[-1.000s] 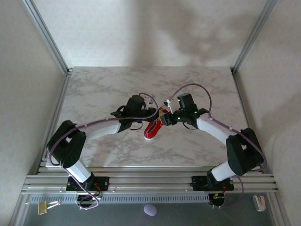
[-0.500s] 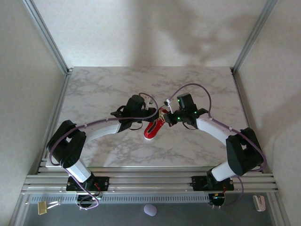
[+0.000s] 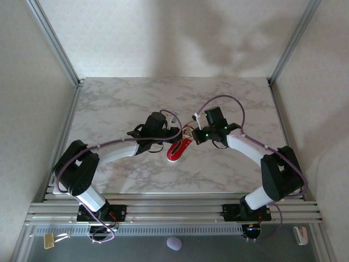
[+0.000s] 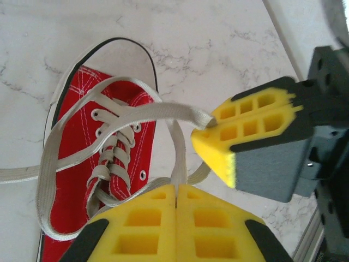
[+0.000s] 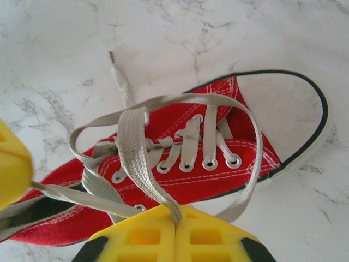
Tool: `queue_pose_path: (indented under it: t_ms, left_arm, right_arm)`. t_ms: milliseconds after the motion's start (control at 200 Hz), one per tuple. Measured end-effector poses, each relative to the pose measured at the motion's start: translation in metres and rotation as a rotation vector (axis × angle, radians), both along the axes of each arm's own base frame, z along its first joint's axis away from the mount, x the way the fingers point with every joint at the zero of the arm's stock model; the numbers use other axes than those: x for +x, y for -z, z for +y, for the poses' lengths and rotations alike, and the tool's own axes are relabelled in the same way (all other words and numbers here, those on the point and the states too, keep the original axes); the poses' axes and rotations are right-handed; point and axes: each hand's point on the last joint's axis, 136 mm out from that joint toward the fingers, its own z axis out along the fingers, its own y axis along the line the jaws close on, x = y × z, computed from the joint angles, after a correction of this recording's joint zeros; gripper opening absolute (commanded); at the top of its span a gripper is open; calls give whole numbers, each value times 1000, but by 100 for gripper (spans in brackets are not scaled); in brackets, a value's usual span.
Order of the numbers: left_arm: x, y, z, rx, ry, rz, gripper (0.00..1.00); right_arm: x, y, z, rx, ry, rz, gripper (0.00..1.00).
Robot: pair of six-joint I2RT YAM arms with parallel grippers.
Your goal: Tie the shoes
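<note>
Right wrist: closed fingers (image 5: 136, 240) pinch white lace (image 5: 131, 142); red sneaker (image 5: 180, 183) beneath.

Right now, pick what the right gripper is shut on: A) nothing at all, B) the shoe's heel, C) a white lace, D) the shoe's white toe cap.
C: in the right wrist view, the right gripper is shut, its yellow fingers pinching a white lace that rises from the red shoe.
</note>
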Motion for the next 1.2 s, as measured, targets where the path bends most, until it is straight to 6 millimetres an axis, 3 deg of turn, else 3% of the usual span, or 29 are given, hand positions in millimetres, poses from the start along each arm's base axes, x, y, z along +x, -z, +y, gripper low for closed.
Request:
queue_pose_path:
  t_ms: [115, 290, 521, 671, 956, 1201]
  left_arm:
    - [3, -9, 3, -14, -11, -20, 0]
    - [6, -15, 4, -27, -16, -37, 0]
    - [6, -16, 4, -29, -17, -36, 0]
    - [6, -16, 4, -30, -18, -35, 0]
    - [6, -16, 4, -32, -20, -32, 0]
    - [7, -19, 2, -43, -22, -30, 0]
  right_arm:
    - [-2, 3, -2, -11, 1, 13, 3]
    - [-6, -2, -7, -25, 8, 4, 47]
    - [-13, -55, -5, 51, -46, -186, 69]
    - [-19, -64, 18, 81, -186, -292, 69]
    - [-17, -21, 29, -11, -325, -266, 59]
    - [-4, -20, 36, -27, -346, -289, 45]
